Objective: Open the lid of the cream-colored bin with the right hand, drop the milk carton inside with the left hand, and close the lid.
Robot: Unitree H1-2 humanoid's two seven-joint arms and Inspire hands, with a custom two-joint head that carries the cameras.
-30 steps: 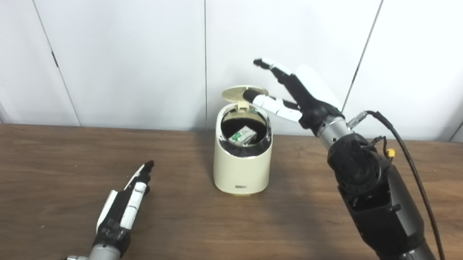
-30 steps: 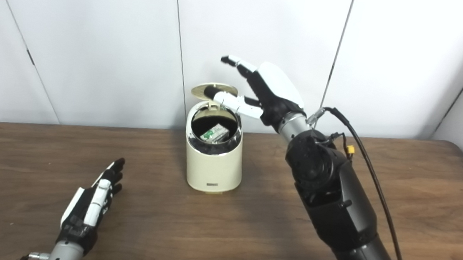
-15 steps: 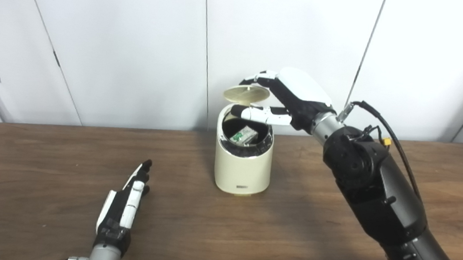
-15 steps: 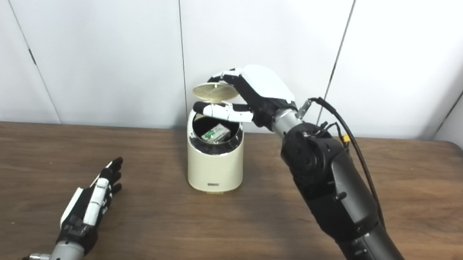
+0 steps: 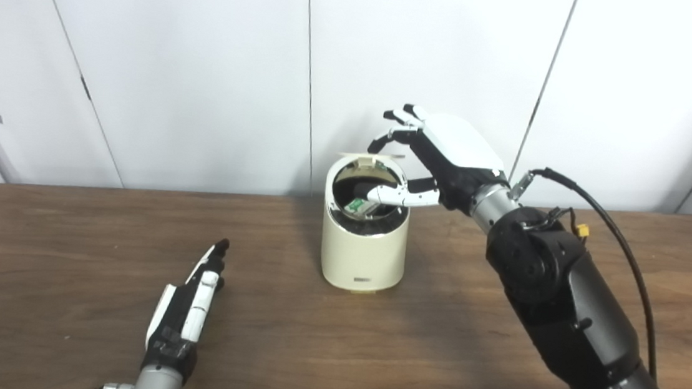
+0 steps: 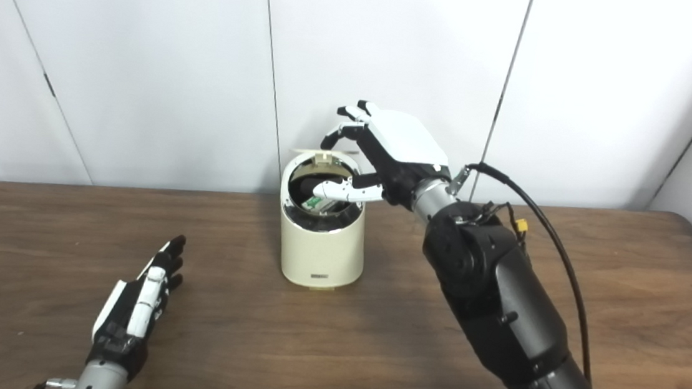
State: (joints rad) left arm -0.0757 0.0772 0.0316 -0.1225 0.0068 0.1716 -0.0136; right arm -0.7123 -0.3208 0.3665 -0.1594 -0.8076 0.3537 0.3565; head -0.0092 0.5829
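The cream-colored bin (image 5: 363,252) stands on the brown table near the back wall. Its round lid (image 5: 375,156) is hinged at the back and is now only partly lowered, still raised at the back of the opening, seen almost edge-on. A green-and-white milk carton (image 5: 358,205) lies inside the bin. My right hand (image 5: 434,155) hovers over the bin's back right rim, fingers spread and curled onto the lid, thumb reaching across the opening; it holds nothing. My left hand (image 5: 185,315) hovers above the table at the front left, fingers straight and empty.
The wooden table (image 5: 494,358) stretches wide on both sides of the bin. White wall panels stand right behind the bin. A black cable (image 5: 607,211) loops off my right forearm.
My right hand came down from above the bin onto the lid, and the lid has swung only partway down, from standing up to half raised. The left hand stayed put.
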